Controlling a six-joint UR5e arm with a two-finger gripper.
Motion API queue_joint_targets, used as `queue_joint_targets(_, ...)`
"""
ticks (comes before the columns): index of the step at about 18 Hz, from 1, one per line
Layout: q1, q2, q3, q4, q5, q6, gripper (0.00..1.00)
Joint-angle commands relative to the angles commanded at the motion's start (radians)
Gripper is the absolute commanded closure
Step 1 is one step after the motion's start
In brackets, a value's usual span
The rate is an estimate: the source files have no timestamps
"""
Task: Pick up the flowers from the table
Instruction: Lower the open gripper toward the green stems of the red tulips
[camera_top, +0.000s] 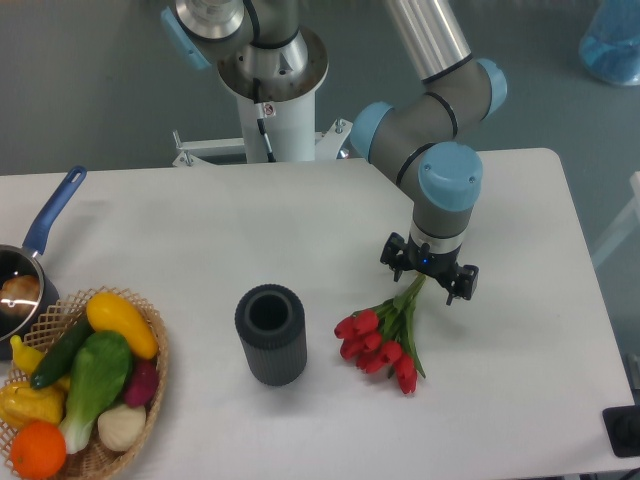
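The flowers (382, 339), a small bunch of red tulips with green stems and leaves, lie on the white table (520, 350) right of centre. Their heads point down-left and their stems run up-right. My gripper (428, 274) points straight down over the upper ends of the stems. Its jaws stand spread apart on either side of the stems, so it is open. The fingertips are in view, but I cannot see whether they touch the stems.
A dark ribbed cylindrical vase (270, 334) stands upright left of the tulips. A wicker basket (150, 385) of fruit and vegetables sits at the front left. Behind it is a blue-handled pan (45, 225). The robot's base (272, 110) is at the table's back.
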Motion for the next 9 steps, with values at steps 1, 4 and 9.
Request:
queue_joint_targets(1, 0.0, 0.002, -0.003, 0.0, 0.002, 0.0, 0.0)
queue_joint_targets(4, -0.002, 0.0, -0.003, 0.001, 0.023, 0.006, 0.0)
queue_joint_targets(9, -0.017, -0.011, 0.018, 0.009, 0.026, -0.003, 0.0)
